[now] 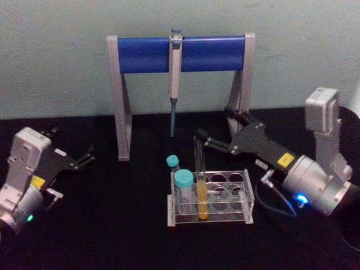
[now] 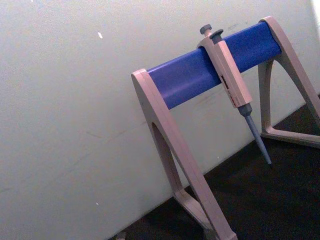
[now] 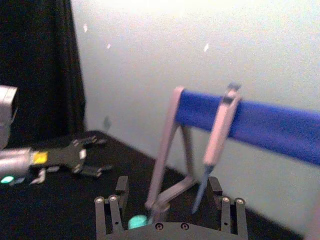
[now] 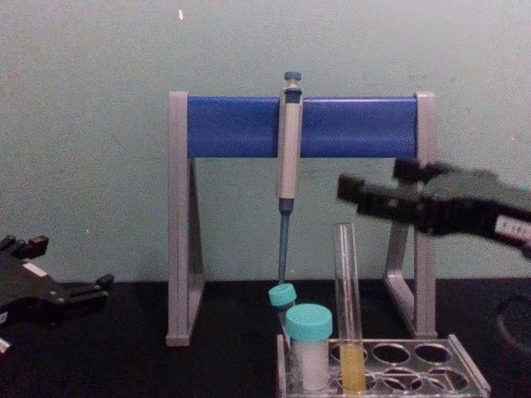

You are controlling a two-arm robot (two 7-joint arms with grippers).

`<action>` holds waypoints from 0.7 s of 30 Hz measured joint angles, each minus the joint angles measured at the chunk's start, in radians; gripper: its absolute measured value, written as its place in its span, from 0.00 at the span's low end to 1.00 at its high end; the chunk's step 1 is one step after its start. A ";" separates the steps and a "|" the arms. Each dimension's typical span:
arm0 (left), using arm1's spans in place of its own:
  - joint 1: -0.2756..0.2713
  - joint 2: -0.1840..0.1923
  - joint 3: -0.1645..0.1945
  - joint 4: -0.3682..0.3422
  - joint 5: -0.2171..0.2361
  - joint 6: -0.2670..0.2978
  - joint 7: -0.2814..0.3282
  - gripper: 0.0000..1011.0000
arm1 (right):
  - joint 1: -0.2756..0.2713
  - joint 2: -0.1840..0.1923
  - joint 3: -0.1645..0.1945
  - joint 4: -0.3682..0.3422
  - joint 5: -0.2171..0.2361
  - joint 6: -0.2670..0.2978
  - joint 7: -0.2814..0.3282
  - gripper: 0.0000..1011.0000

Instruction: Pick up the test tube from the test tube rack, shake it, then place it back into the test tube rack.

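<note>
The rack [image 1: 242, 179] sits nearest the robot, low on the black table [image 1: 101, 236], a little right of centre. The test tube [image 1: 200, 180] stands upright in a front-left hole, yellow liquid in its lower part and the clear open top rising well above the rack plate. Long axis vertical. Just left of it in the rack stands a wide teal-capped vial [image 1: 183, 191], and behind that a smaller teal-capped tube [image 1: 172, 164].

The right gripper [image 1: 203, 139] is the nearer one. It hovers up behind and to the right of the tube, fingers pointing left toward its upper part. The tips look close to the rim in the head view; whether they touch, can't tell. In the chest view it [image 4: 348, 191] is level with or just above the tube top [image 4: 345, 240] and slightly right. Jaws are spread and empty, as the right wrist view shows.

The left gripper [image 1: 84, 158] is parked low at the far left of the table, well apart from the rack, jaws apart, holding nothing.

Farthest back stands the pipette stand [image 1: 180, 53] with one pipette [image 1: 175, 84] hanging from its blue bar, tip down, behind the rack.

Judgement: tube not yet picked. The next move calls for the right gripper to come left and down so the jaws straddle the bare glass above the rack, then lift straight up along the tube axis. The wide vial close by leaves little room on that side.
</note>
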 joint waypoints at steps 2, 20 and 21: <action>0.000 0.000 0.000 0.000 0.000 0.000 0.000 0.99 | -0.004 -0.001 0.012 -0.008 -0.007 -0.014 -0.014 0.99; 0.000 0.000 0.000 0.000 0.000 0.000 0.000 0.99 | -0.112 -0.077 0.142 0.024 -0.179 -0.037 -0.301 0.99; 0.000 0.000 0.000 0.000 0.000 0.000 0.000 0.99 | -0.119 -0.084 0.146 0.036 -0.185 -0.031 -0.310 0.99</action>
